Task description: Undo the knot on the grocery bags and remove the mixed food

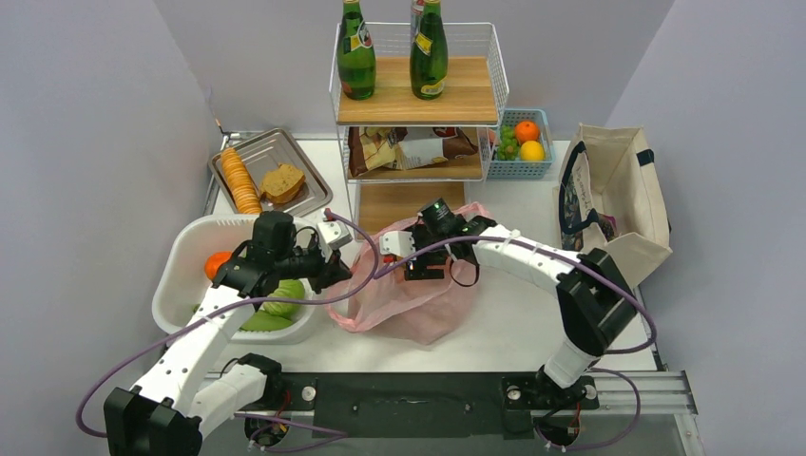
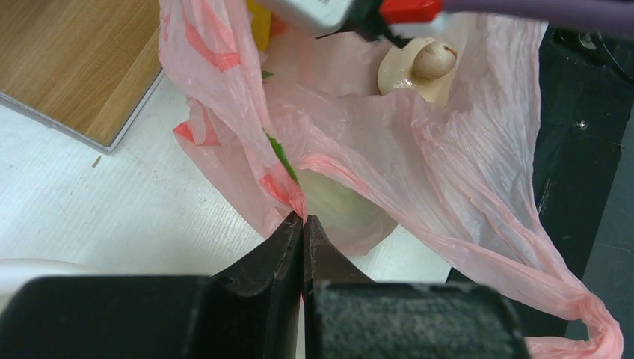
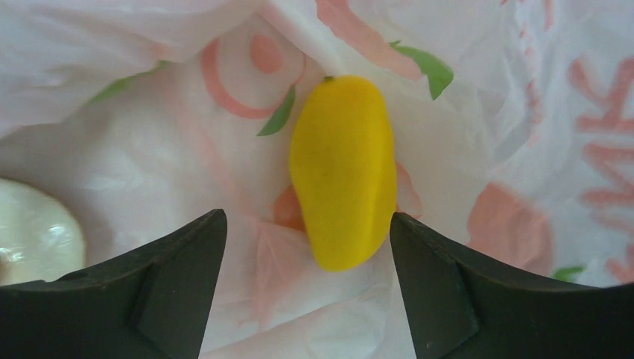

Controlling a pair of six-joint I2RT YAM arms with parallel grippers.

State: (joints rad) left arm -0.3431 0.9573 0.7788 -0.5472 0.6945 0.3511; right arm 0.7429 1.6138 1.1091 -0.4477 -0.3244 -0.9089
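Note:
The pink grocery bag (image 1: 409,309) lies on the table between the arms, its mouth spread open; the knot is out of view. My left gripper (image 2: 303,219) is shut on a pinch of the bag's rim (image 2: 288,191) and holds it at the bag's left side (image 1: 335,270). My right gripper (image 3: 308,224) is open inside the bag (image 1: 425,263), over a yellow mango-like fruit (image 3: 344,172) whose lower end lies between the fingertips, close to the right one. A tan mushroom (image 2: 419,66) rests in the bag, its edge also in the right wrist view (image 3: 34,233). Something green (image 2: 340,206) shows through the plastic.
A white tub (image 1: 181,261) with an orange and green items stands on the left. Behind are a metal tray (image 1: 304,157) of crackers and bread, a wire shelf (image 1: 418,100) with two green bottles, and a blue fruit basket (image 1: 523,169). A beige canvas tote (image 1: 618,195) lies at the right.

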